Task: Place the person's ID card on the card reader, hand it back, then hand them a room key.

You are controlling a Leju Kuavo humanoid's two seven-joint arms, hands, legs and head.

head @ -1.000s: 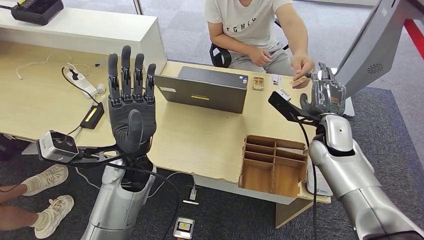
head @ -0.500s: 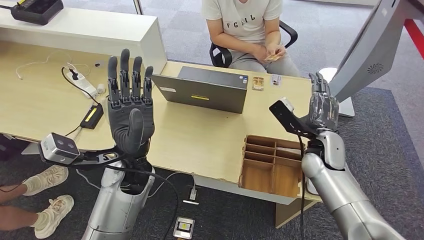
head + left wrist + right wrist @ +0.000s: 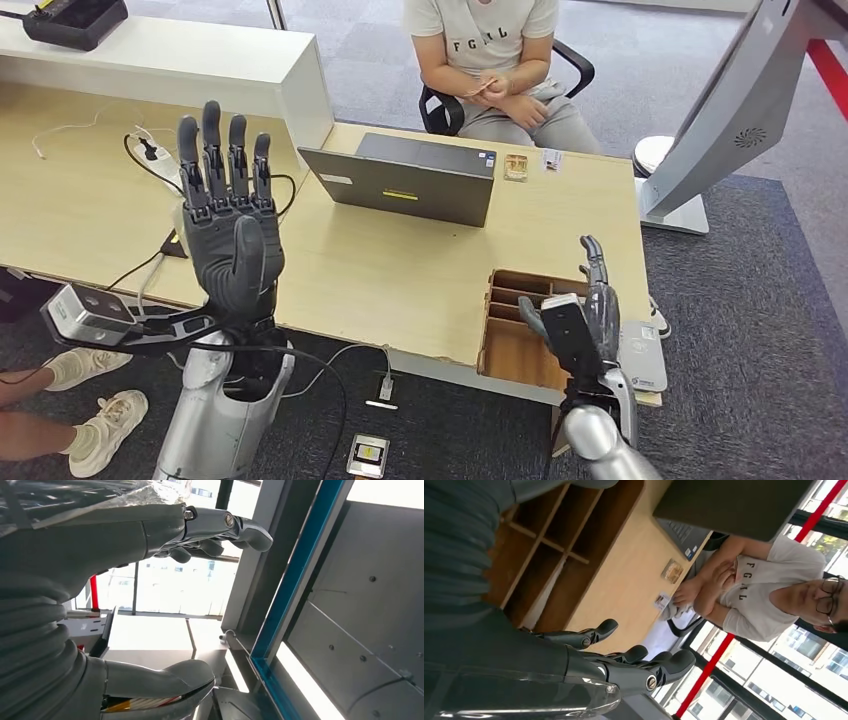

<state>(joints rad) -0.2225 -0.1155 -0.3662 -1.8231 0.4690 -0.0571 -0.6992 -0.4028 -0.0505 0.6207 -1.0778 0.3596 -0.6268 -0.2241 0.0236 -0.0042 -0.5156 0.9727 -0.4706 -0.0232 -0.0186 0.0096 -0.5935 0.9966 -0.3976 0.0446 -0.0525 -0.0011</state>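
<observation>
My right hand (image 3: 597, 302) hovers low over the table's front right corner, beside the wooden organizer (image 3: 540, 325), fingers apart and holding nothing; the right wrist view shows the same empty hand (image 3: 624, 666). My left hand (image 3: 228, 218) is raised upright over the left of the table, fingers spread and empty, and it is empty in the left wrist view too (image 3: 210, 527). The seated person (image 3: 490, 45) across the table keeps both hands together at the chest, seemingly with a thin card (image 3: 474, 91) between them. A white card reader (image 3: 643, 358) lies at the table's right front edge.
An open grey laptop (image 3: 405, 178) sits mid-table. To the right of it lie two small cards. Cables and a power strip (image 3: 165, 165) are at the left. A monitor stand (image 3: 700, 150) rises at the right.
My right hand has drawn back from the person and dropped to the organizer, empty. The person pulled the card in to the chest. My left hand shifted slightly left.
</observation>
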